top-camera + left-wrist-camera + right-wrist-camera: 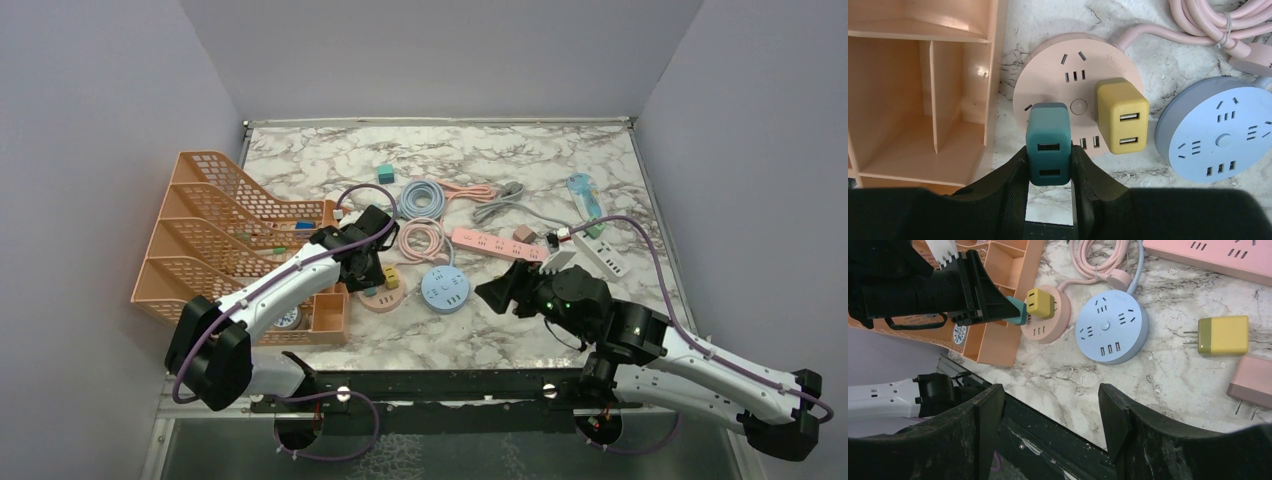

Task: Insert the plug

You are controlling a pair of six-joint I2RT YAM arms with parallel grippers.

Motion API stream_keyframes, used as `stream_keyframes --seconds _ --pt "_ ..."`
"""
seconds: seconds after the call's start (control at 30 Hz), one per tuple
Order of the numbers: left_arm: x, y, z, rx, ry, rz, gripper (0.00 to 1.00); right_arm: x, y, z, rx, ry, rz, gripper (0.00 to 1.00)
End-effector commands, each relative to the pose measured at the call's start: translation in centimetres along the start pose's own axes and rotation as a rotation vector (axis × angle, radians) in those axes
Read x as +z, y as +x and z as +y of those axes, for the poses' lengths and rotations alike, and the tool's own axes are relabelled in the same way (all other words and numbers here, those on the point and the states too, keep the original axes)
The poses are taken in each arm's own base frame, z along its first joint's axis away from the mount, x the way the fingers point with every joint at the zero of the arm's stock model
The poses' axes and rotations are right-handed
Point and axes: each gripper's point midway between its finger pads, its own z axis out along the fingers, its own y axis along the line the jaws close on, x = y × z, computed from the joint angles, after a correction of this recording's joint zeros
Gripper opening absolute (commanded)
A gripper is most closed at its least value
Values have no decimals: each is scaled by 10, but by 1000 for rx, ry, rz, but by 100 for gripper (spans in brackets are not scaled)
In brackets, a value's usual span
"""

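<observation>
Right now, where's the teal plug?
In the left wrist view, the teal plug is gripped by the left gripper over the pink round socket, just left of the yellow plug.

- The teal plug [1048, 142], between the fingers of the left gripper [1048, 157], hides its own prongs; whether they sit in the pink round hub [1040, 75] cannot be told.
- In the right wrist view that gripper covers most of the teal plug.
- The blue round hub [1218, 135] is cut by the right edge of the left wrist view, and the pink coiled cable [1208, 20] by the top.
- The pink strip [1218, 255] and pink adapter [1253, 385] run off the frame.
- The round label [289, 318] in the orange organizer [200, 240] is too small to read.
- The right gripper [1050, 392] shows only its finger ends.
</observation>
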Motion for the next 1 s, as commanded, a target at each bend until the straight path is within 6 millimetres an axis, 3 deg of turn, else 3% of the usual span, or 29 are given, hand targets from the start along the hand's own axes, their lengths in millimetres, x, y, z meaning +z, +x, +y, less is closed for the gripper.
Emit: stream_keyframes --seconds 0.0,0.5,0.97 --pt "13 -7 11 13 -66 -39 0 -3 4 -5 -22 10 8 69" --pt "-13 -31 7 -41 -19 -150 0 -7 3 -9 -24 14 2 69" --pt "2 -11 2 -38 -17 -48 0 -5 5 -13 -20 32 3 69"
